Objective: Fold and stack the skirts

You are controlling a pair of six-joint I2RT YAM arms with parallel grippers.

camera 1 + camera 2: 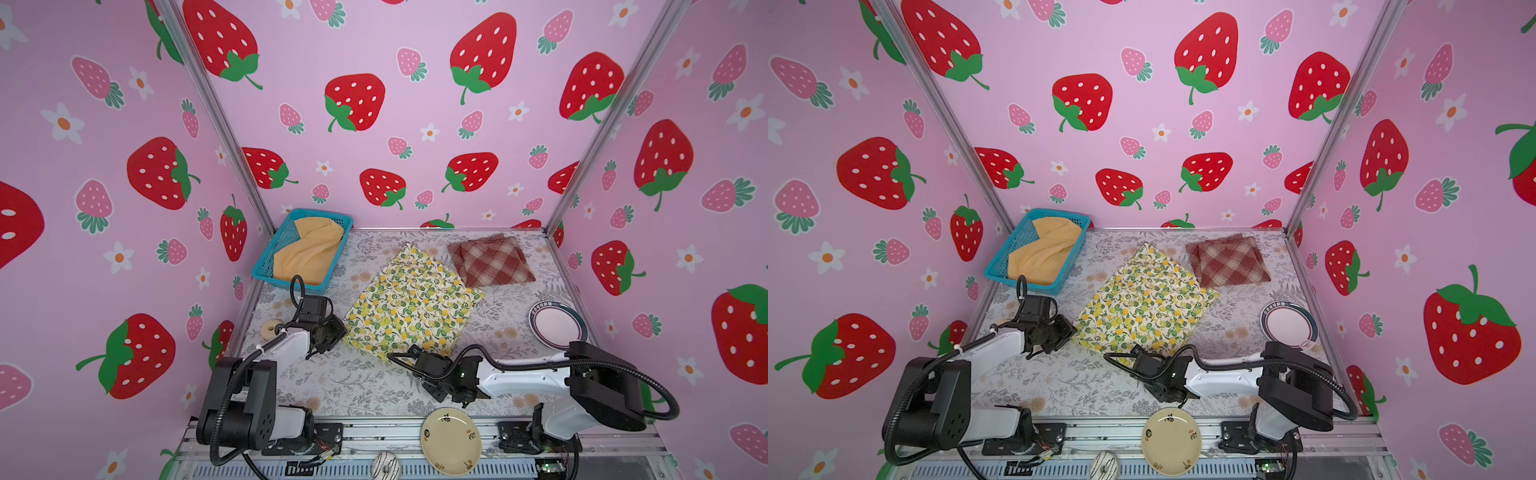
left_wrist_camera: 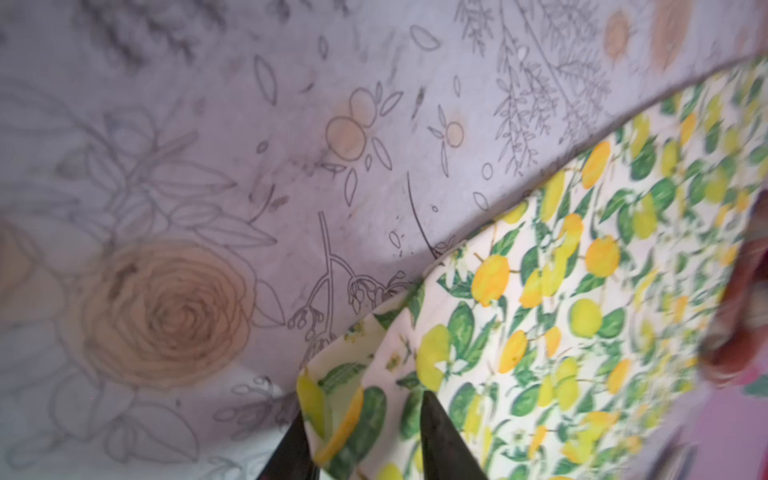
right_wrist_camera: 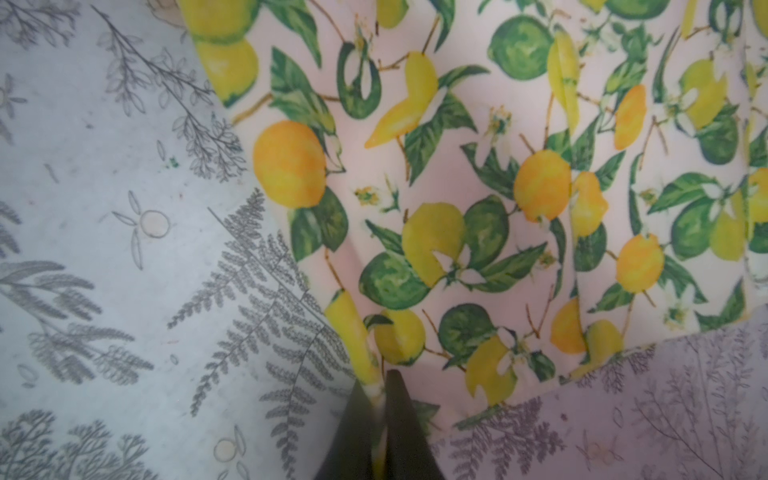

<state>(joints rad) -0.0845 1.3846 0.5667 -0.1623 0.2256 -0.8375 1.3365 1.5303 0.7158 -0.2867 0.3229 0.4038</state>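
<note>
The left gripper (image 2: 361, 409) is still closing its jaws on a folded corner of the lemon skirt (image 1: 411, 299); the cloth lies between the fingers, not yet gripped, and the corner curls up off the tablecloth (image 1: 353, 382); the right gripper (image 3: 376, 380) has its jaws almost together, pinching a thin strip of the same skirt's edge; the two tools are at the two ends of the skirt's nearest edge, with the rest spread flat beyond and between them.

In both top views the wrists and cables cover the fingertips, so the grips cannot be read there; only the wrist views show them, and there the fingers are cut off at the picture's edge; the left wrist view is smeared, and a reddish blur (image 2: 744, 316) in it cannot be named.

The wrist views take in little besides lemon print and tablecloth; only the top views show the plaid skirt (image 1: 490, 259), folded, well beyond the right gripper and just beside the lemon skirt's far side; the mustard skirt (image 1: 309, 249) lies heaped in the blue basket (image 1: 272, 253) beyond the left gripper; a pale ring (image 1: 270, 328) is partly hidden behind the left arm; a pink plate (image 1: 557, 328) sits beyond the right arm and a cream plate (image 1: 451, 440) on the near side of the right gripper.
</note>
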